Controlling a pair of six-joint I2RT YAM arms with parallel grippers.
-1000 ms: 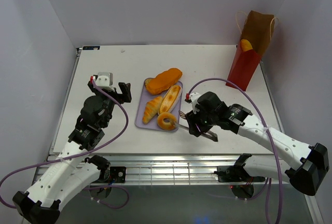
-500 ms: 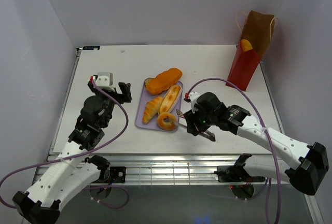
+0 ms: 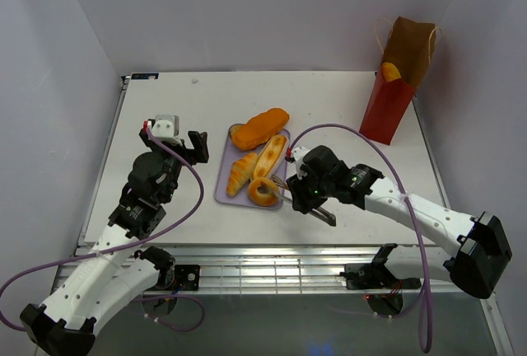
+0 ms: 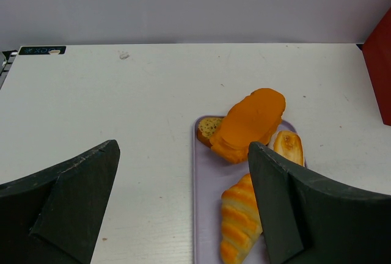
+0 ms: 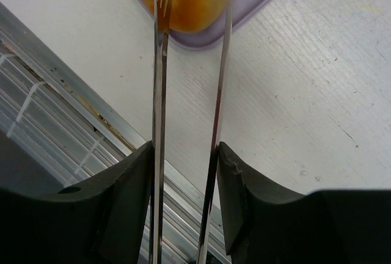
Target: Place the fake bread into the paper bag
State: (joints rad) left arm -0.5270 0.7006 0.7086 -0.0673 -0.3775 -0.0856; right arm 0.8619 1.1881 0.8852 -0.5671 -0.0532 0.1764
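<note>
Several pieces of glossy orange-brown fake bread [image 3: 260, 128]

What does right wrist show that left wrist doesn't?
Only right wrist: the right tool shut on the tongs, their tips at the tan ring donut, plus the metal rail along the near edge. Only left wrist: the open left tool, the long loaf, croissant, split bun, and a red sliver of the paper bag. Both: the lavender tray and white table.
</note>
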